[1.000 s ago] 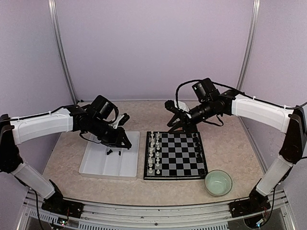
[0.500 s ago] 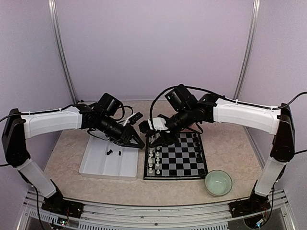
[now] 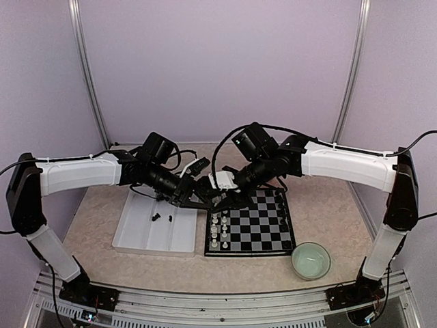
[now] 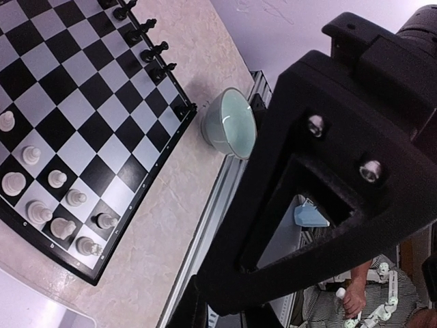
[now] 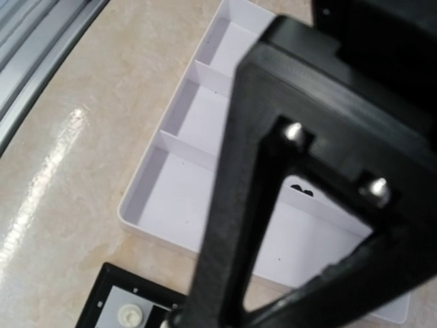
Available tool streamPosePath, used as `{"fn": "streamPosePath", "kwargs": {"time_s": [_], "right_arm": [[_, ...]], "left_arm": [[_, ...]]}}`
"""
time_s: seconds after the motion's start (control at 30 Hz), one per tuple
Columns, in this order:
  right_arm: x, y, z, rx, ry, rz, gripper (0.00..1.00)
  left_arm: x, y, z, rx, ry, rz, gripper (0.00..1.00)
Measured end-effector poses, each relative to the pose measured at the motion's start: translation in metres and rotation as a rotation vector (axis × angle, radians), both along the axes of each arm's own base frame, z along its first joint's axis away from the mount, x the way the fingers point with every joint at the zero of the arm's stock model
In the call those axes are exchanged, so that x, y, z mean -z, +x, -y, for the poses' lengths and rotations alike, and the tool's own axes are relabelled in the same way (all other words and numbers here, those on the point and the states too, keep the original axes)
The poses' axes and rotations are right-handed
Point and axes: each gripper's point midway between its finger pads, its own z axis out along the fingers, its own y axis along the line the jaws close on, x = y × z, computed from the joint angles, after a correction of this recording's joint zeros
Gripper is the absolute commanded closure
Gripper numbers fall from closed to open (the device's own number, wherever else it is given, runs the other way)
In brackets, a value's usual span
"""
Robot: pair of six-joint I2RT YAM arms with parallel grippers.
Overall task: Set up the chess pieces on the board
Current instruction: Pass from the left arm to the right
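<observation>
The board lies at table centre. White chess pieces fill its left two files, and black chess pieces stand along its right edge. Two small black pieces lie in the white tray. My left gripper and right gripper meet tip to tip above the board's far-left corner. Their fingertips overlap there, and neither wrist view shows them, so any piece between them is hidden. The left wrist view shows the board with white pieces and black pieces.
A pale green bowl sits off the board's near-right corner, also in the left wrist view as the bowl. The partitioned tray holds black pieces in one compartment. Metal rails run along the table's near edge.
Both arms swung inward from over the tray and the board's far-right side. Their grippers now meet above the board's far-left corner. The two pieces in the tray have not moved.
</observation>
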Motion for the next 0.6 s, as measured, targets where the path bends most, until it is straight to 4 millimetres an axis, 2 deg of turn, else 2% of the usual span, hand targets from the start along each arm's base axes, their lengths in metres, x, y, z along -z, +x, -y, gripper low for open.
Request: {"fn": "streamPosePath", "kwargs": {"time_s": [0.13,0.23,0.43,0.6], "right_arm": [[0.000,-0.001,0.000,0.002,0.003,-0.009,0.74],[0.002,-0.001,0.001,0.012,-0.002,-0.028,0.76],[0.007,-0.001,0.003,0.016,-0.007,-0.036,0.63],[0.019,-0.003,0.013,0.033,-0.032,-0.020,0.64]], "left_arm": [[-0.003,-0.004,0.003,0.014,-0.015,-0.016,0.87],[-0.002,-0.004,0.003,0.009,-0.013,-0.027,0.87],[0.001,-0.004,0.003,0.000,-0.004,-0.050,0.87],[0.010,-0.001,0.010,-0.015,0.006,-0.107,0.87]]}}
